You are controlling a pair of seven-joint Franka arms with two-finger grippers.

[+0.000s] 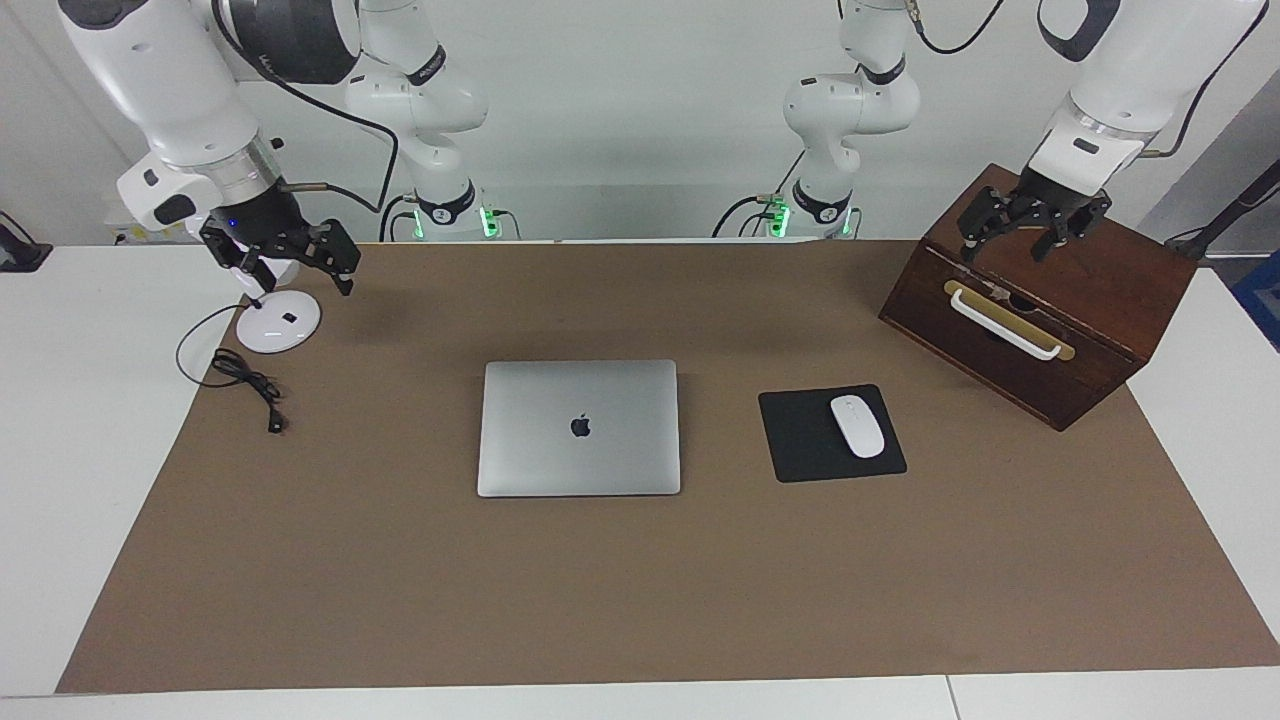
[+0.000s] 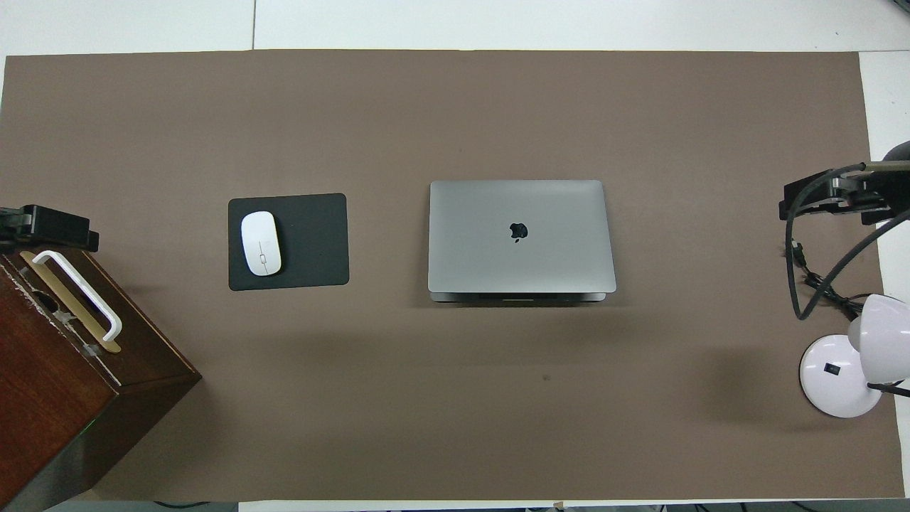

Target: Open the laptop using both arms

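The laptop lies shut in the middle of the brown mat, apple logo up. Its hinge edge faces away from the robots. My left gripper hangs open over the top of the wooden box at the left arm's end of the table and holds nothing. My right gripper hangs open and empty at the right arm's end. Both are well away from the laptop.
A black mouse pad with a white mouse lies beside the laptop toward the left arm's end. The wooden box has a white handle. A white lamp base and a black cable sit at the right arm's end.
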